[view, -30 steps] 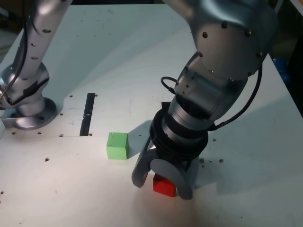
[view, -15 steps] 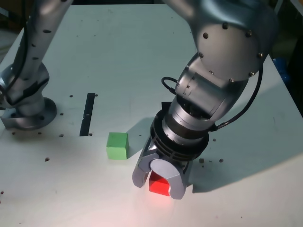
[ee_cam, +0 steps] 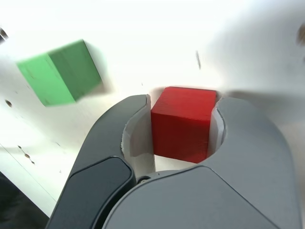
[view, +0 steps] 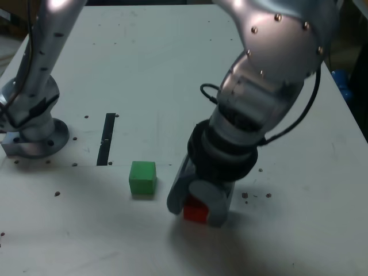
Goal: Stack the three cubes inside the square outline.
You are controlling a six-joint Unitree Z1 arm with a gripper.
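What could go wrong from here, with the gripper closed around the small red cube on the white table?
1. In the wrist view the gripper holds the small red cube near its fingertips, so it may slip when lifted.
2. The small green cube sits close beside the gripper; a sideways move could knock it.
3. Neither view shows the square outline or a yellow cube, so placement can't be checked.

Red cube (ee_cam: 183,123), green cube (view: 142,177)

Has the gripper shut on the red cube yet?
Shut on it: in the wrist view both fingers press opposite faces of the red cube.
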